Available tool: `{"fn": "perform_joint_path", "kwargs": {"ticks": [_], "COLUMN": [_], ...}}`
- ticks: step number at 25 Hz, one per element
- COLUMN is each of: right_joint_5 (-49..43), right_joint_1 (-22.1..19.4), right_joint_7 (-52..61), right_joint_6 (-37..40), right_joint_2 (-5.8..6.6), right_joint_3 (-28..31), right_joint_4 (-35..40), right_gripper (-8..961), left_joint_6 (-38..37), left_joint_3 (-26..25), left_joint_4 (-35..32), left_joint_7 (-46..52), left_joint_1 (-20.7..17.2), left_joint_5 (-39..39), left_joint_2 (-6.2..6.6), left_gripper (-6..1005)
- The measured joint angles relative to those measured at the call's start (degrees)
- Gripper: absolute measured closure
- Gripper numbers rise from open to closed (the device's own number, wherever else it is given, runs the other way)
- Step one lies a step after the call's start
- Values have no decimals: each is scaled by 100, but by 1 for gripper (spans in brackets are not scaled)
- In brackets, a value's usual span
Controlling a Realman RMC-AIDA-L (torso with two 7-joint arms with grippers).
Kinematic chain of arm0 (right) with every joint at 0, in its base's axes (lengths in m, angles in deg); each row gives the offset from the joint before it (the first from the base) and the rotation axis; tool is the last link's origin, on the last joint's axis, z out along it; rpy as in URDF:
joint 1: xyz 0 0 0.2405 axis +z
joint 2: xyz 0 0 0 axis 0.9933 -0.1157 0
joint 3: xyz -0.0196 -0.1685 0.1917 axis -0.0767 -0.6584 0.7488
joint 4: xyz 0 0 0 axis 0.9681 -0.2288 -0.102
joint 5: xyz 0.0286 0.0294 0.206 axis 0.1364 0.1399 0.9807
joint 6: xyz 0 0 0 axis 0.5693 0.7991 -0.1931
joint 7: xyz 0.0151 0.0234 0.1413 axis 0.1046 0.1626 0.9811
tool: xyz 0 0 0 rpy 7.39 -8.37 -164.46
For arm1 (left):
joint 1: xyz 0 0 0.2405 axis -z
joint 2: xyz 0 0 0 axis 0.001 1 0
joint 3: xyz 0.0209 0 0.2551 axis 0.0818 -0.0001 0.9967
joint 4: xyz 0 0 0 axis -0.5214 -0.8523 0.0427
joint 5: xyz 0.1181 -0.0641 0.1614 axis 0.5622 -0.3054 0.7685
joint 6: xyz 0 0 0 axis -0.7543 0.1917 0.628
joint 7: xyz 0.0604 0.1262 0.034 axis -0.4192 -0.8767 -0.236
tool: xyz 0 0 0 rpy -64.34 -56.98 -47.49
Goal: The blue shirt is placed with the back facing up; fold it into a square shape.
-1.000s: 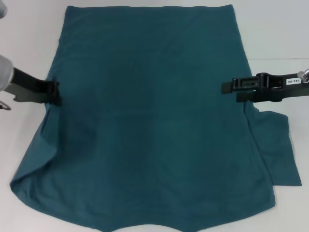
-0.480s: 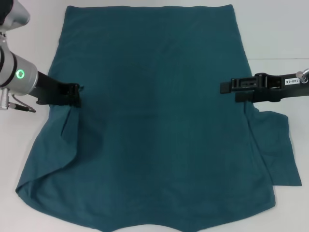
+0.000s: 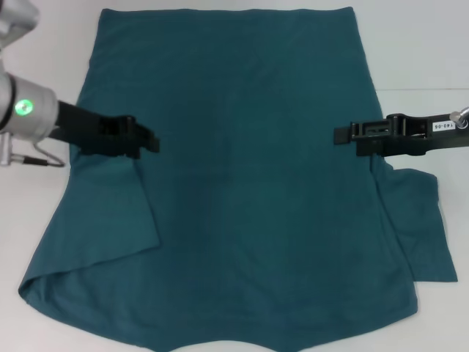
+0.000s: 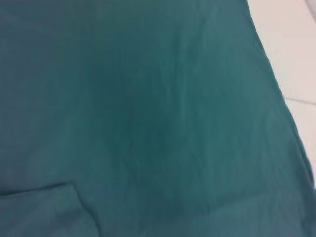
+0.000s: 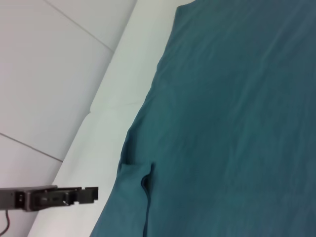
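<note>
the blue shirt lies spread plain side up on the white bench. only the head view shows the left gripper letting go of the shirt's left edge, folded inward over the body, and the right gripper at the right edge; whether its fingers grip, i cannot tell. the left wrist view shows cloth and some of the bench.

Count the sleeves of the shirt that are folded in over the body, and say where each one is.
1. On the blue shirt, the sleeve on the robot's left lies folded inward, by the left claw. The other sleeve lies spread out below the right claw.
</note>
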Motion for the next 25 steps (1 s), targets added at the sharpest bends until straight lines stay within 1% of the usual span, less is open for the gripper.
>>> {"fn": "perform_joint_path", "kwargs": {"ticks": [2,4,7,10,12,13,14,15,16,18,20,21,25], "right_joint_5": [0,4,20,20,20,20,22,21,20,8,-3,-18,-257], "right_joint_1": [-4,-25,-82,-138,-175,-195,-206,-219,-228,-244,-268,-284,-424], "right_joint_7": [-104,-206,-284,-414,-591,-687,-732,-776,-801,-818,-781,-727,-387], "right_joint_6": [27,72,97,121,169,176,183,181,175,163,166,210,629], "right_joint_2": [-1,-1,17,46,55,56,56,57,57,61,93,124,304], "right_joint_3": [1,19,40,43,44,45,45,44,44,43,32,23,66], "right_joint_4": [12,20,47,67,76,78,78,78,79,80,82,82,227], "right_gripper": [151,151,152,153,153,153,153,154,154,154,155,155,156], "left_joint_6": [-116,-374,-846,-1325,-1748,-2109,-2215,-2215,-2232,-2167,-1988,-1923,-1881], "left_joint_3": [-122,-340,-712,-869,-892,-895,-891,-891,-895,-893,-886,-887,-965], "left_joint_4": [-86,-102,-70,-77,-60,-69,-72,-72,-95,-111,-104,-96,-60], "left_joint_7": [-143,-420,-891,-1470,-2144,-3223,-3678,-3678,-4191,-4851,-5135,-5145,-4987], "left_joint_1": [-204,-441,-788,-1087,-1258,-1466,-1553,-1553,-1650,-1798,-1885,-1897,-1913], "left_joint_5": [-266,-663,-1201,-1564,-1752,-1875,-1892,-1892,-1911,-1919,-1922,-1930,-2070], "left_joint_2": [24,83,151,153,106,-49,-134,-134,-238,-419,-520,-540,-539], "left_gripper": [750,648,399,398,397,397,397,397,397,396,396,396,395]}}
